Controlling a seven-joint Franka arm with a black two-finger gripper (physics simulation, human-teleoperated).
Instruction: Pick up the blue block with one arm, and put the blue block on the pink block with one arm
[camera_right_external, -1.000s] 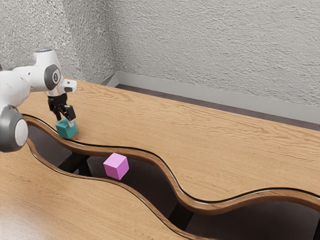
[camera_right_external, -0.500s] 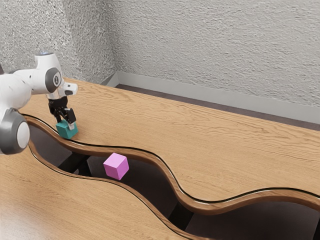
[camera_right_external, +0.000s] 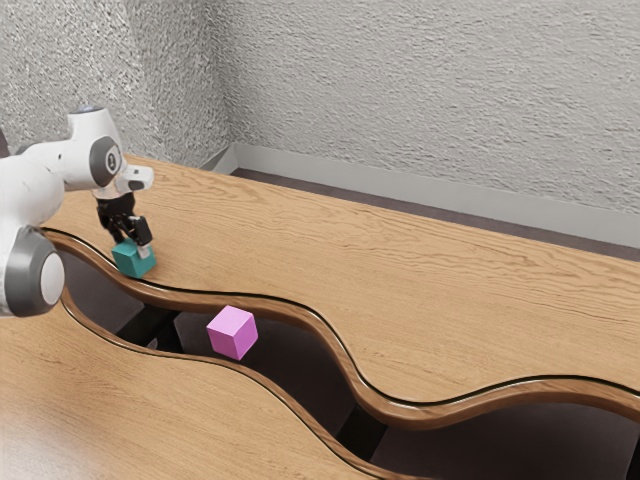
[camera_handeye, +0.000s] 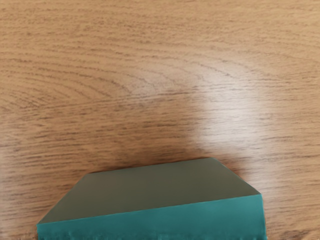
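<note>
While pincer (camera_right_external: 131, 242) covers blue block (camera_right_external: 132, 263), wavy rim (camera_right_external: 200, 298) separates pink block (camera_right_external: 232, 332).

A plain simulated room: rough grey plaster walls (camera_right_external: 420, 90) behind a wavy-edged wooden table (camera_right_external: 420, 280).

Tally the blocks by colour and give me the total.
Blue-green block: 1
Pink block: 1
Total: 2
</note>
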